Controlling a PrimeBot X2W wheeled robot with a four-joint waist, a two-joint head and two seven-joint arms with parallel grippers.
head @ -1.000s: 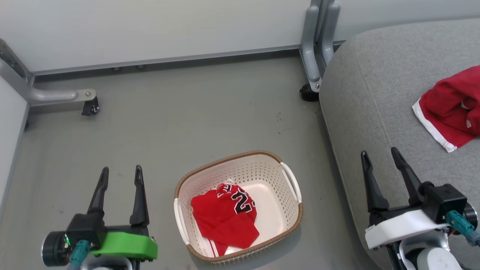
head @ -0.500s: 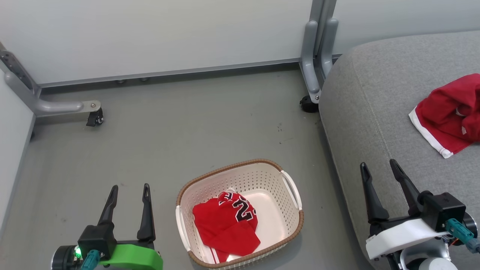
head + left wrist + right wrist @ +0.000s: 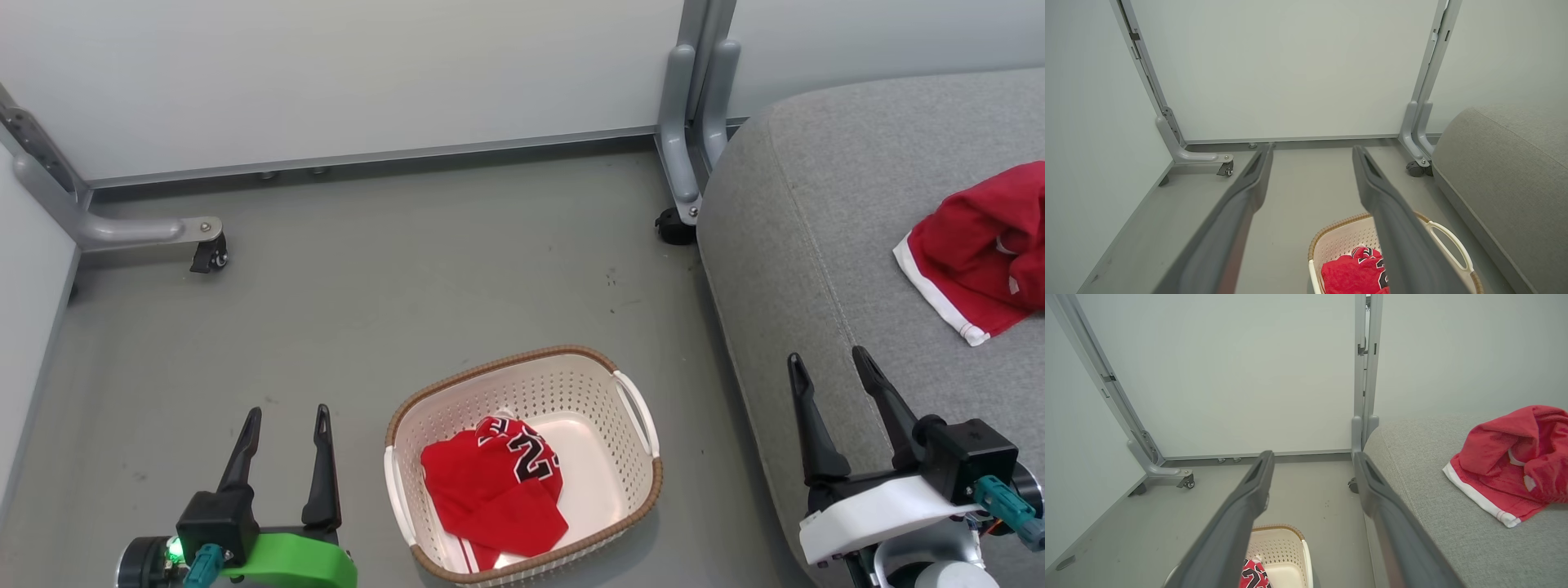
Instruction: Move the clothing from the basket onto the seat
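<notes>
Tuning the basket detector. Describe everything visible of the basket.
The basket is cream-white perforated plastic, a rounded rectangle with a brown woven-look rim and white handles left and right. It stands upright on the grey floor, left of the seat and apart from it. A crumpled red jersey with black numerals lies in its left half; the right half is bare.

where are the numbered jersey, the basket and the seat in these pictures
numbered jersey (image 3: pixel 490 490), head view, red cloth just below and left of the numerals
basket (image 3: pixel 522 390), head view, perforated far inner wall
seat (image 3: pixel 816 204), head view, bare grey fabric left of the red garment lying on it
</notes>
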